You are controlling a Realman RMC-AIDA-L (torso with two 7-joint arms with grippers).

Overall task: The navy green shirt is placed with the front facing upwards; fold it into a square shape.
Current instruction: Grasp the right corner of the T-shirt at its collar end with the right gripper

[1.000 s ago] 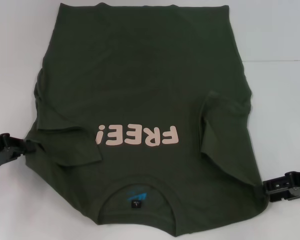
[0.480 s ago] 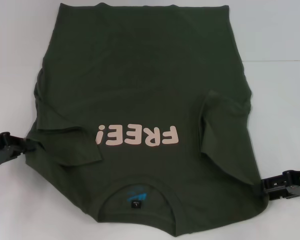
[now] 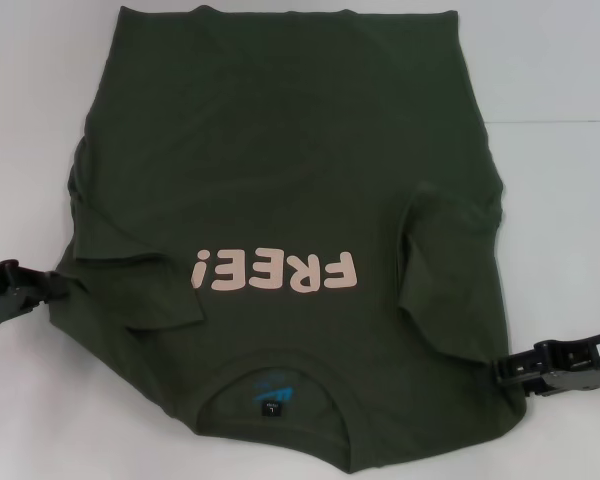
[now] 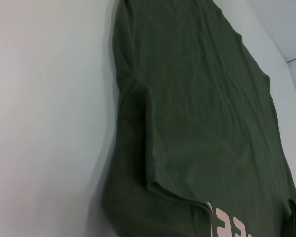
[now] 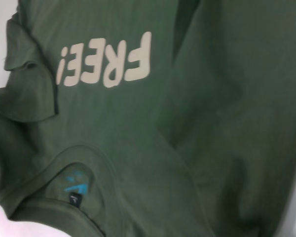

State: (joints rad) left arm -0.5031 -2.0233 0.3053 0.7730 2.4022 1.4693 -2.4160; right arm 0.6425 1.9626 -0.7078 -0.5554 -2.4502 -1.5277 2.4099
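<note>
The navy green shirt [image 3: 280,170] lies flat, front up, with its collar and blue neck label [image 3: 272,392] nearest me. The pink "FREE!" lettering [image 3: 276,271] reads upside down. Both sleeves are folded inward: one [image 3: 130,290] on the left, one [image 3: 445,270] on the right. My left gripper [image 3: 62,283] is shut on the left shoulder edge. My right gripper [image 3: 502,371] is part open at the right shoulder corner near the front. The left wrist view shows the shirt's side and folded sleeve [image 4: 197,113]. The right wrist view shows the lettering [image 5: 106,61] and the label [image 5: 75,190].
The shirt rests on a white table [image 3: 550,200] with bare surface on both sides. A faint seam line [image 3: 555,122] crosses the table at the right. The shirt's hem reaches the far edge of the head view.
My right gripper has moved inward to the left, and the shirt's near right corner has come in with it. My left gripper has shifted slightly left.
</note>
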